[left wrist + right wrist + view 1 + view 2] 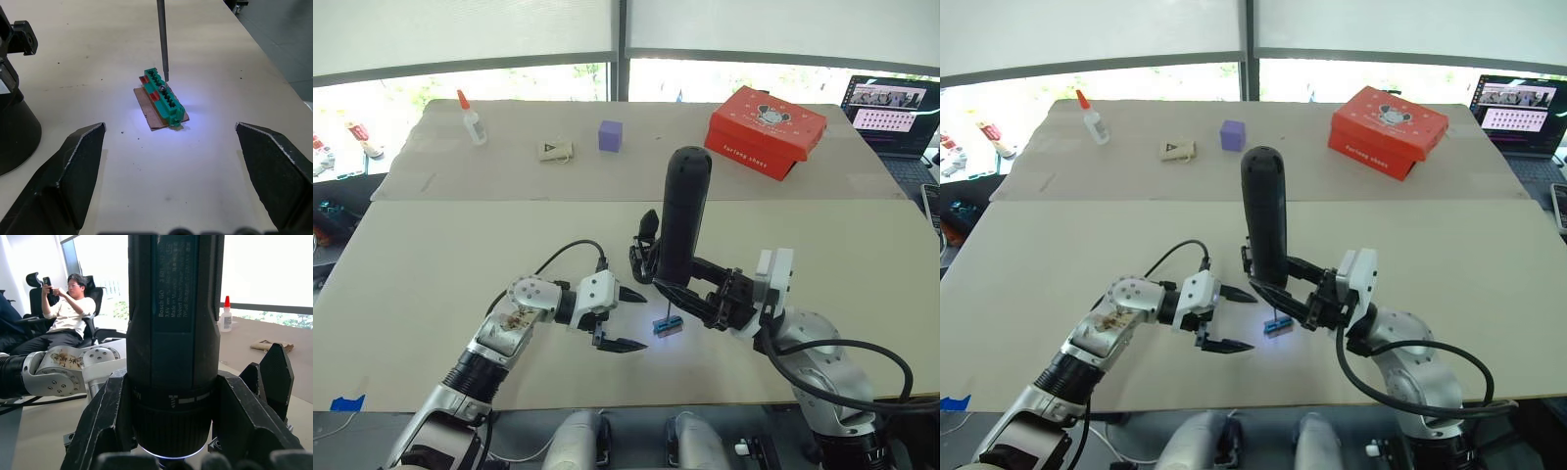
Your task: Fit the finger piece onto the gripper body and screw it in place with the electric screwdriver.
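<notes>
The right gripper (690, 284) clamps the electric screwdriver (683, 213) upright near the table's (431, 264) front edge, its bit close to a small green terminal block (164, 95). Just beside it, the left gripper (625, 318) gapes empty. The gripper body (643, 250) stands behind the screwdriver.

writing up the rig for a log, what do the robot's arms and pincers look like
Both arms have silver-grey metal links, white housings at the wrists and loose black cables. The left pincer and the right pincer each have two black fingers; the left one's taper to points.
</notes>
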You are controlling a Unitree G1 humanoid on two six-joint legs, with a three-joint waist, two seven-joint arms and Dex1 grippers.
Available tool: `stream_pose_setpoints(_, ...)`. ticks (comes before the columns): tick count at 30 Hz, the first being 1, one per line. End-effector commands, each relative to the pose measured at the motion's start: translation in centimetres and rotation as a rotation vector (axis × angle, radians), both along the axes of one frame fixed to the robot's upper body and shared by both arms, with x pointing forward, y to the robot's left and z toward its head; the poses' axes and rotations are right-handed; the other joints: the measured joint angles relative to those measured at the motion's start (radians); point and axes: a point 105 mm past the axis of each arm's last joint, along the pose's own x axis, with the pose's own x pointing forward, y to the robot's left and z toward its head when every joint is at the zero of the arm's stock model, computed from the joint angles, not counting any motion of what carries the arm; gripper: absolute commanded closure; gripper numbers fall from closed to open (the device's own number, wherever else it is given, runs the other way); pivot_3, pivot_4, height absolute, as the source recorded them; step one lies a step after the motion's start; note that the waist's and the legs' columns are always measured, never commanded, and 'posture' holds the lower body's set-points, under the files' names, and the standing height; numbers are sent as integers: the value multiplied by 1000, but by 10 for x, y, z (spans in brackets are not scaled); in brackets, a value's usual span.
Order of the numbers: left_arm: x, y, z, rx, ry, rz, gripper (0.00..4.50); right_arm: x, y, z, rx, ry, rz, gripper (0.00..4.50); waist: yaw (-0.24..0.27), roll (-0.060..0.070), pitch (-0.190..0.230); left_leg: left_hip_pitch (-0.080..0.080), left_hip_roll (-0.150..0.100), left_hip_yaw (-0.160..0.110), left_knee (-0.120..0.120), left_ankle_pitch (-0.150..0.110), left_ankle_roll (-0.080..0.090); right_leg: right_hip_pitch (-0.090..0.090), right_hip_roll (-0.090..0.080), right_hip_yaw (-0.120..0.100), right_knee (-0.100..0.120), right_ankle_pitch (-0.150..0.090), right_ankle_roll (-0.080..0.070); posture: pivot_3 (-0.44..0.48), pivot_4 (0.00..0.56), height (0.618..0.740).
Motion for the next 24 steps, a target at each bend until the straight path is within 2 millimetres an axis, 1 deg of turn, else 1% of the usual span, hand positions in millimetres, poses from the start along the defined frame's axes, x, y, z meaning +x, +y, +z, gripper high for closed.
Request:
stream_pose_setpoints(1, 1, -3, 8, -16, -39, -16, 0, -3, -3, 17, 20, -98, -12, 2613, 0, 0, 0, 0, 0, 0, 0, 0, 0, 0, 0, 0, 0, 0, 0, 0, 150, 740)
stream_pose_setpoints(17, 3, -3, 10, -20, -41, -8, 0, -1, -4, 11, 20, -89, -17, 2613, 0, 0, 0, 0, 0, 0, 0, 0, 0, 0, 0, 0, 0, 0, 0, 0, 150, 740)
stream_pose_setpoints(24, 5, -3, 11, -21, -43, -6, 0, 0, -7, 3, 10, -76, -21, 2613, 0, 0, 0, 0, 0, 0, 0, 0, 0, 0, 0, 0, 0, 0, 0, 0, 150, 740)
